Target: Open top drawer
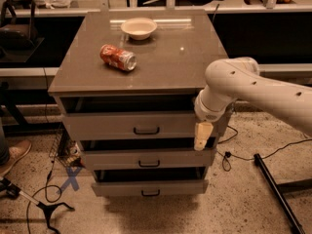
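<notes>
The top drawer is the widest of three grey drawers under the brown cabinet top. Its flat front carries a small dark bar handle. A dark gap shows above the front, so the drawer stands a little way out. My gripper hangs from the white arm at the right end of the top drawer's front, well to the right of the handle and at about its height. It holds nothing that I can see.
A red soda can lies on its side and a white bowl stands on the cabinet top. Two narrower drawers sit below, also slightly out. Cables, a black tripod leg and a shoe are on the floor.
</notes>
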{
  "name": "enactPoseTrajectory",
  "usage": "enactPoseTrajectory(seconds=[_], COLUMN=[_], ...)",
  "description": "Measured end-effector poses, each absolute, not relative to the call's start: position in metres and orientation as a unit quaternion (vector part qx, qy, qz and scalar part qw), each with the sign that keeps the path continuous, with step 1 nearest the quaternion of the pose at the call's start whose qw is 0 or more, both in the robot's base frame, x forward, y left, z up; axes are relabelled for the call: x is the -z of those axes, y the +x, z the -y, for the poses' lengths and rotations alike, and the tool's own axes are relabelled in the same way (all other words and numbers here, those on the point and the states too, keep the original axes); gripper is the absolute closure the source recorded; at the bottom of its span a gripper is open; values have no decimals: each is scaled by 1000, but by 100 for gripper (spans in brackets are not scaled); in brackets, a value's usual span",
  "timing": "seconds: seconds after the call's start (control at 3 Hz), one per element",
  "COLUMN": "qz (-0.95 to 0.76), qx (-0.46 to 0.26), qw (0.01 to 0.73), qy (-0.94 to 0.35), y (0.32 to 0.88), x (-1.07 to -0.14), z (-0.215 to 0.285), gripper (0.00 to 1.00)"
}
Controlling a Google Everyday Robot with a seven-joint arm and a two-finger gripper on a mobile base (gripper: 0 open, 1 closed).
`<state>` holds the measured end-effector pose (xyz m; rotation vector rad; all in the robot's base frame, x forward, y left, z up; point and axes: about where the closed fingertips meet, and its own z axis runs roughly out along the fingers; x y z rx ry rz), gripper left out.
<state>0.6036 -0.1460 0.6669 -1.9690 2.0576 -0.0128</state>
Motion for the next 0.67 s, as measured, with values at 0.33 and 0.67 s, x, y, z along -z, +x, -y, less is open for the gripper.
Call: enactPoseTrajectory(seconds=[0.33,0.67], qz=[-722,-733], qx=[-8,-12], qw=[141,139], qy=[-678,-665], y=[613,608], x=[-650,-640], z=[146,155], gripper=[23,47])
